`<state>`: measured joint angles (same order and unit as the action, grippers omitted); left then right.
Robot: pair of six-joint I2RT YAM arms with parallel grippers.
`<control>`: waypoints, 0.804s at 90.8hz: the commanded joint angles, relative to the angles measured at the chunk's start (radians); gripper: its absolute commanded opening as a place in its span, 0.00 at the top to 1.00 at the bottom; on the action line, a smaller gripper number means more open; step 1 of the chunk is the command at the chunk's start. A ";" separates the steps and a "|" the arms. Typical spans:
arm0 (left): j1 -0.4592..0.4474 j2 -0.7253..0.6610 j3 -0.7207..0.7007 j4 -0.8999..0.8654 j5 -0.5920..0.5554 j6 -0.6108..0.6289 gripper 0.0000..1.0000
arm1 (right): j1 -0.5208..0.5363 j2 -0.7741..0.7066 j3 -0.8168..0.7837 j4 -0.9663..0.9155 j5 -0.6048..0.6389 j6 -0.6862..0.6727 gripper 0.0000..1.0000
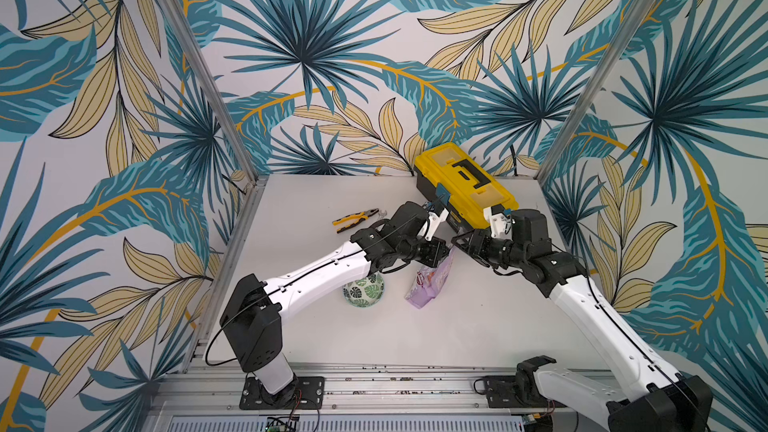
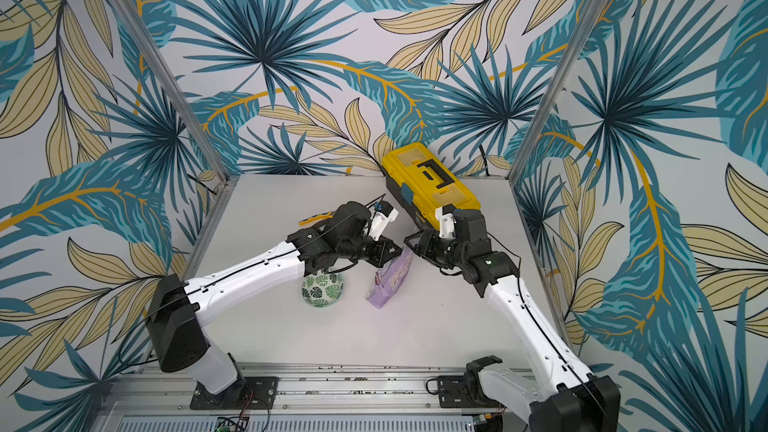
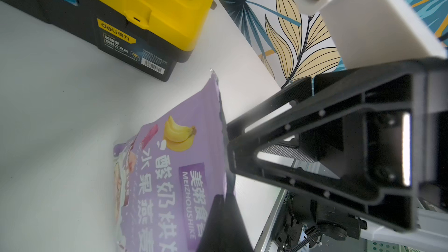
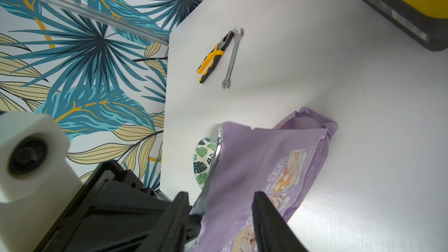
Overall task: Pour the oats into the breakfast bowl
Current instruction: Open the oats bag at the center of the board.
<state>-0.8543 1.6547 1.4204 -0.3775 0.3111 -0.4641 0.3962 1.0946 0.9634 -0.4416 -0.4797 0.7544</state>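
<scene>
Both top views: the two arms are reaching in over the counter point(image 1: 415, 338) and meeting nose to nose above the oats pouch point(image 1: 428, 284). The left claw point(image 1: 446, 252) is clenching the pouch's top edge, with the right claw point(image 1: 458, 242) sitting just beside it. The bowl point(image 1: 365, 293) is sitting under the left forearm, short of that claw. Plenty of bare counter is showing toward the arm bases.

Left wrist view: the toolbox point(image 3: 145, 20) is sitting beyond the claw, near the counter's back edge.

Right wrist view: the right claw's fingers point(image 4: 264, 214) are standing apart with the pouch between them, not pinching. The pliers point(image 4: 214, 57) and wrench point(image 4: 231, 59) are lying well beyond.
</scene>
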 commanded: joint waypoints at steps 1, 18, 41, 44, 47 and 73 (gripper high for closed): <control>-0.003 -0.002 0.010 0.015 -0.030 -0.002 1.00 | 0.011 -0.001 0.001 -0.031 0.001 0.008 0.54; -0.003 0.004 0.015 0.015 -0.032 -0.002 1.00 | 0.024 0.012 -0.002 -0.025 0.000 0.010 0.56; -0.005 0.005 0.019 0.016 -0.037 -0.001 1.00 | 0.037 0.032 -0.007 -0.046 0.027 -0.008 0.62; -0.005 0.004 0.019 0.016 -0.037 -0.001 1.00 | 0.038 0.035 -0.010 -0.048 0.030 -0.010 0.65; -0.005 0.005 0.020 0.015 -0.038 0.000 1.00 | 0.040 0.038 -0.009 -0.051 0.030 -0.011 0.68; -0.005 -0.016 0.006 -0.003 -0.147 0.029 1.00 | 0.054 0.037 0.017 -0.155 0.118 -0.064 1.00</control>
<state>-0.8627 1.6547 1.4208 -0.3824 0.2546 -0.4603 0.4458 1.1252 0.9741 -0.4763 -0.4423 0.7322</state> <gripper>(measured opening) 0.039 0.052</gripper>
